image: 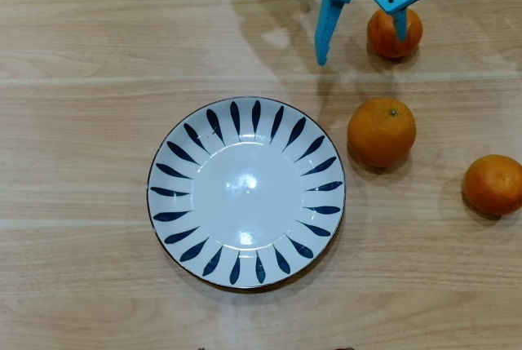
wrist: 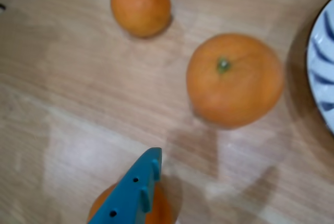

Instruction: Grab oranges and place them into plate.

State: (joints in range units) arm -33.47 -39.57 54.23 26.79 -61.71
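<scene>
We hold our claw (image: 361,37) spread open above the table, one finger over the small orange (image: 395,32) at the plate's (image: 246,113) one o'clock.

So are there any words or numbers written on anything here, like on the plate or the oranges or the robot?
None can be read in either view.
The plate: only dark blue leaf strokes, no writing.
The three oranges: plain skin, no stickers.
The blue gripper: a small dark part on top, too small to show any text.
</scene>
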